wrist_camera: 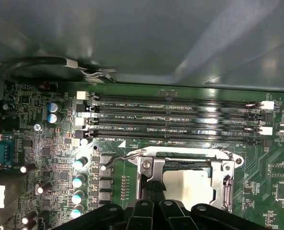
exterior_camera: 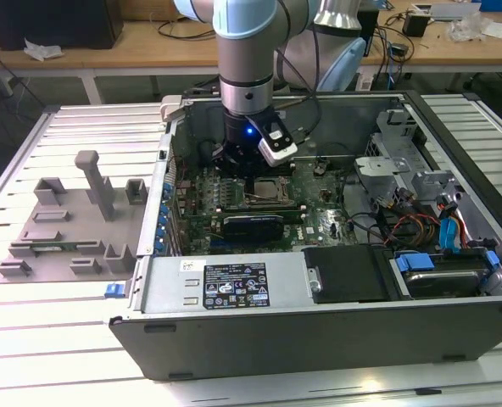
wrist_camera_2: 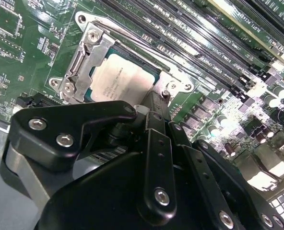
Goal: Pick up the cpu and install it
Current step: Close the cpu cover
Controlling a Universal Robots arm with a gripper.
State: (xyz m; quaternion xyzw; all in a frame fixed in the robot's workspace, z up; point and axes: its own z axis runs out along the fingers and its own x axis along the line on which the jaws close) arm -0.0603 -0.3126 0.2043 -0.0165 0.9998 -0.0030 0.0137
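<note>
The cpu (wrist_camera_2: pixel 120 79), a flat silver square, lies in the socket frame (wrist_camera_2: pixel 87 52) on the green motherboard inside the open computer case (exterior_camera: pixel 319 331). It also appears in the first wrist view, cpu (wrist_camera: pixel 187 184), between the frame's metal side pieces (wrist_camera: pixel 147 167). My gripper (wrist_camera_2: pixel 154 103) reaches down over the socket (exterior_camera: pixel 272 193), its black fingers drawn together and their tips right at one edge of the cpu. In the first wrist view the gripper (wrist_camera: pixel 151 189) stands at the chip's border. Nothing is clamped between the fingers.
Several long memory slots (wrist_camera: pixel 175 120) run beside the socket. A power supply box (exterior_camera: pixel 225 284) and drive bays with cables (exterior_camera: pixel 437 246) fill the case's near and right parts. A grey fixture tray (exterior_camera: pixel 73 220) lies outside the case at the exterior view's left.
</note>
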